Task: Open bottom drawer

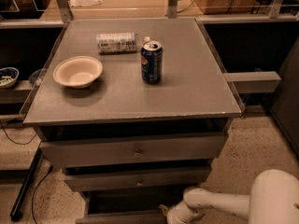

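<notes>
Cabinet (196,78) with a flat grey top fills the middle of the camera view, and three grey drawer fronts are stacked under that top. The bottom drawer (117,217) is the lowest of them: only a thin strip of its front shows at the lower edge of the view, cut off by the frame, with a dark gap between it and the middle drawer (103,180) above. Its knob is not in sight. The top drawer (93,154) is the tallest front, with a small round knob at its centre.

The gripper (166,213) sits low at the bottom edge, just at the right end of the bottom drawer's front strip, near or touching it – which of the two cannot be told. The white arm (219,203) runs to it from the lower right corner, where the robot's rounded white body (275,199) bulges into view. Whether the claw is apart or together I cannot tell, as it is half cut off by the frame.

On the cabinet top a cream bowl (77,71) stands at the left, a blue can (152,62) stands upright near the middle, and a pale bottle (117,42) lies on its side behind them – all three apart from one another
</notes>
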